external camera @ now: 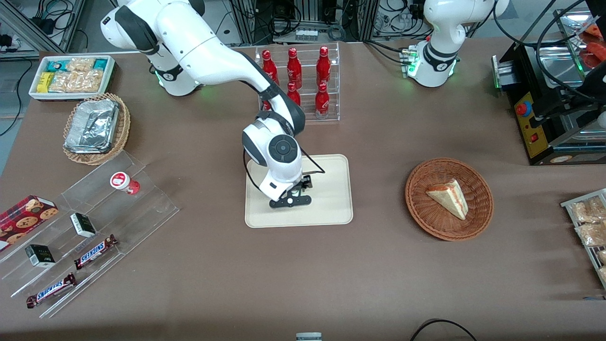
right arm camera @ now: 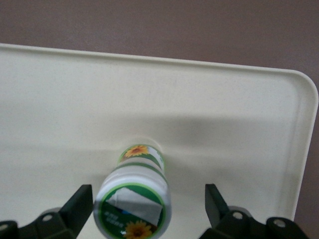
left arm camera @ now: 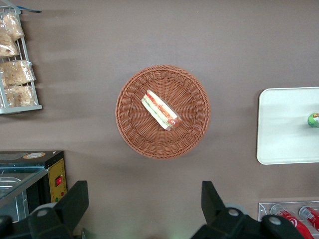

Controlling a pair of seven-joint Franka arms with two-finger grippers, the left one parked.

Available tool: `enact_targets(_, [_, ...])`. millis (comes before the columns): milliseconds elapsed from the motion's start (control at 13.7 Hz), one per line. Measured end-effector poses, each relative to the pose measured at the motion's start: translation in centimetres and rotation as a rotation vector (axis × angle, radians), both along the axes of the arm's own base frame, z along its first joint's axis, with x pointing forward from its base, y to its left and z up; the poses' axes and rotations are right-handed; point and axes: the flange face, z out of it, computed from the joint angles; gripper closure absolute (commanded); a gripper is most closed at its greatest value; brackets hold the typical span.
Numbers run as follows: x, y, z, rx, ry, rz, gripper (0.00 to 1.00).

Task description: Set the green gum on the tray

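On tray [right arm camera: 239,114]: green gum [right arm camera: 133,204] upright, lid up; gripper [right arm camera: 149,209] spread, not touching.

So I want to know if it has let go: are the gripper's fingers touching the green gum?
Apart. The right wrist view shows the gripper open over the tray, a clear gap between its right finger and the green gum.
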Motion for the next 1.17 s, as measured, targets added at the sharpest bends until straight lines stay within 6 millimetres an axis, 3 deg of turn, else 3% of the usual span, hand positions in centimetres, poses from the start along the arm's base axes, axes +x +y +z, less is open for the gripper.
enact_targets(291, [0.1,0.8,1.4,0.018,-0.02,0.008,0.0])
enact_targets(656, [0.5,0.0,7.2,0.02,-0.022,0.006,0.0])
enact_targets(874, [1.1,-2.4,11.3,-0.001,0.006,0.049,0.0])
enact_targets(1166, [3.4,-8.1,14.9,-0.027,0.063,0.143,0.0])
